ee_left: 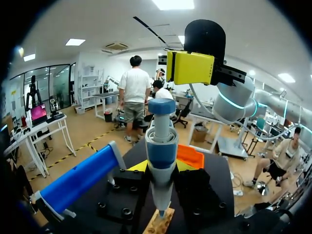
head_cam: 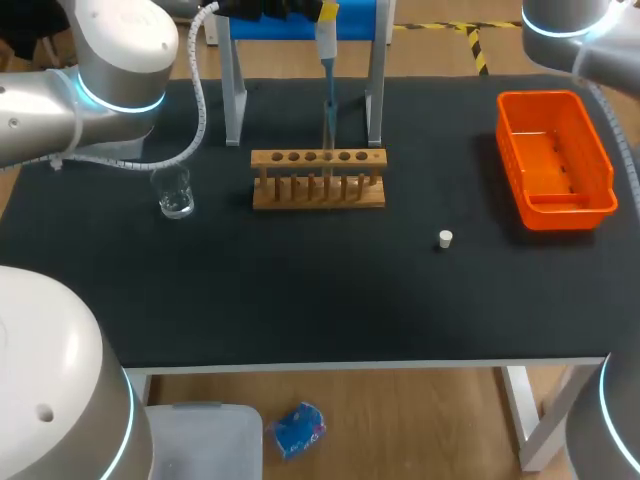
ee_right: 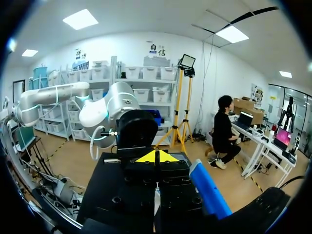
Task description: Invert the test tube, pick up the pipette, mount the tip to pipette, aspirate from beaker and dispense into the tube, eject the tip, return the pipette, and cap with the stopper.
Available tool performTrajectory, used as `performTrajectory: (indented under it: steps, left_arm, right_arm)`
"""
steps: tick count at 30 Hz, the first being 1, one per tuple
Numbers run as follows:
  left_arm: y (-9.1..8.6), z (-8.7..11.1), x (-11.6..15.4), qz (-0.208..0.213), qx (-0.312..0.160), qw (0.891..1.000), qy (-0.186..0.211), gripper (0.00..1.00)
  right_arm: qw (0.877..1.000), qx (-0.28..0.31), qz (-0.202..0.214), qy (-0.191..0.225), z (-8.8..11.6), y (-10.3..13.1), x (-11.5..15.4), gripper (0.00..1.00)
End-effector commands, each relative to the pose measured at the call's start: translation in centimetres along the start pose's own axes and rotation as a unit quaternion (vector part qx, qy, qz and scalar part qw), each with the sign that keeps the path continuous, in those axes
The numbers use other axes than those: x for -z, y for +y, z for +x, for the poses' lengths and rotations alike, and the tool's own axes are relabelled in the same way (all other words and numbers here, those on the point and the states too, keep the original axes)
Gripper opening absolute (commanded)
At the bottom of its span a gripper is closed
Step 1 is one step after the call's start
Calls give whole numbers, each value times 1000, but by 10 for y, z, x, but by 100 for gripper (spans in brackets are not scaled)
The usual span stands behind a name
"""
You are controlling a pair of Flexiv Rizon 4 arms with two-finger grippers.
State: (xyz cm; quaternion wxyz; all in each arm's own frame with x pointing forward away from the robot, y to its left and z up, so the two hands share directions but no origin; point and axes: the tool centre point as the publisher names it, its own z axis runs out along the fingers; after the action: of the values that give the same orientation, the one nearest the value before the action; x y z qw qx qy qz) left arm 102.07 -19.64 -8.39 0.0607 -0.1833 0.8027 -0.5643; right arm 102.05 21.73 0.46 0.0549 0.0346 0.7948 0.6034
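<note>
Pipette (head_cam: pixel 327 45): blue and white, upright, clamped from both sides in the left jaws, over the far middle of the tabletop (head_cam: pixel 300 300). Its thin end points down at the middle holes of the wooden rack (head_cam: pixel 318 190).
Right jaws: tips pressed together, nothing between them.
Beaker (head_cam: pixel 175 192): clear, left of the rack, apart from it.
Stopper (head_cam: pixel 445 238): small, white, lying between the rack and the orange bin (head_cam: pixel 555 160).
Blue stand (head_cam: pixel 290 28): behind the rack.

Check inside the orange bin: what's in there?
The orange bin looks empty: only its bare floor shows. Its near wall covers a sliver of that floor.
</note>
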Motion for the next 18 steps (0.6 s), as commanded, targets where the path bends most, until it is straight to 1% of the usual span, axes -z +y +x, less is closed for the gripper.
performTrajectory:
  steps: [1,6,14,18]
  left_arm:
    - [1,1,0,3,0,1000,-1,0]
    - [1,1,0,3,0,1000,-1,0]
    - [1,1,0,3,0,1000,-1,0]
    - [1,1,0,3,0,1000,-1,0]
  right_arm:
    - [1000,-10,-2,9,0,-2,-2,0]
    - [999,-39,-11,16,0,-3,-6,0]
    - [999,-44,-12,13,0,-2,-7,0]
    - [999,-48,-10,11,0,-6,-7,0]
